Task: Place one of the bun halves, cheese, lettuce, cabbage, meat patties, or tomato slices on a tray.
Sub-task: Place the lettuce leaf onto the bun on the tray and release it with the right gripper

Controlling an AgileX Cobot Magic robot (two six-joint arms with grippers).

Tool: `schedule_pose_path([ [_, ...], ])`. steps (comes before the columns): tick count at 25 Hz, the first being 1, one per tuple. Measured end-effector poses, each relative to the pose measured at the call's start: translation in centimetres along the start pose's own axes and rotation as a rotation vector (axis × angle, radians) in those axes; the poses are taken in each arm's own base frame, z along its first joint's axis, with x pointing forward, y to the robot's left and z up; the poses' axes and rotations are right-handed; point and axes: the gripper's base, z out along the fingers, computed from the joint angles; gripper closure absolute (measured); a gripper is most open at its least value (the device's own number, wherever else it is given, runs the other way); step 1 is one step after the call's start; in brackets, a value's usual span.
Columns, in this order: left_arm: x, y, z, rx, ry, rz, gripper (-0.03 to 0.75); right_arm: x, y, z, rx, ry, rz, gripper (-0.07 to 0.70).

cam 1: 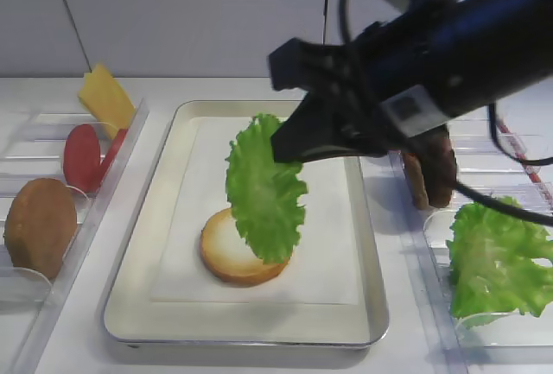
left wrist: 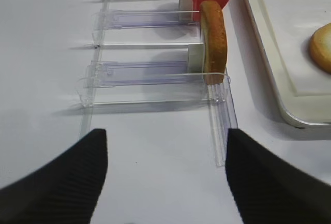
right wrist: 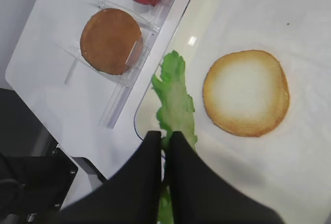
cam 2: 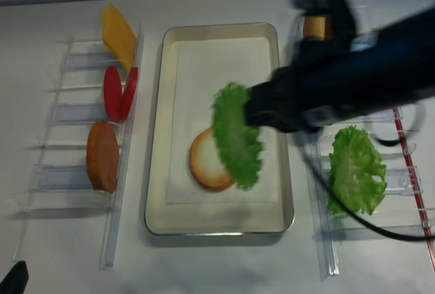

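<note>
My right gripper (cam 1: 287, 144) (right wrist: 165, 135) is shut on the top edge of the lettuce (cam 1: 263, 188) (right wrist: 175, 97) (cam 2: 236, 136). The frilly green leaf hangs on edge above the tray (cam 1: 251, 329) (cam 2: 217, 218). Its lower edge is over a bun half (cam 1: 226, 257) (right wrist: 245, 93) (cam 2: 204, 165) that lies pale face up on the tray's white paper. I cannot tell whether leaf and bun touch. My left gripper (left wrist: 165, 133) is open over bare white table, beside the left holder, with nothing between its fingers.
The clear left holder (left wrist: 150, 71) stands cheese (cam 1: 105, 96), tomato slices (cam 1: 83, 156) and another bun half (cam 1: 39, 225) (left wrist: 213, 38) on edge. In the right holder are the cabbage (cam 1: 497, 257) (cam 2: 355, 170) and meat patties (cam 1: 432, 167), partly behind my right arm.
</note>
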Motion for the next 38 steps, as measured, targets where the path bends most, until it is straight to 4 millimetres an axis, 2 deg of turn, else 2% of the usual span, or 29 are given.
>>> schedule_pose_path([
  [3, 0.0, 0.0, 0.0, 0.000, 0.000, 0.000, 0.244, -0.9, -0.5, 2.9, 0.016, 0.044, 0.010, 0.579],
  [10, 0.0, 0.0, 0.0, 0.000, 0.000, 0.000, 0.244, -3.1, -1.2, 7.2, -0.056, 0.111, 0.026, 0.579],
  [14, 0.0, 0.0, 0.0, 0.000, 0.000, 0.000, 0.244, -3.7, -1.3, 8.6, -0.114, 0.121, 0.066, 0.579],
  [20, 0.0, 0.0, 0.0, 0.000, 0.000, 0.000, 0.244, -3.1, -2.8, 10.8, -0.103, 0.177, 0.085, 0.579],
  [25, 0.0, 0.0, 0.0, 0.000, 0.000, 0.000, 0.244, -3.0, -3.5, 11.3, -0.065, 0.184, 0.050, 0.579],
  [38, 0.0, 0.0, 0.0, 0.000, 0.000, 0.000, 0.244, -2.8, -5.6, 11.1, 0.166, 0.208, -0.011, 0.579],
])
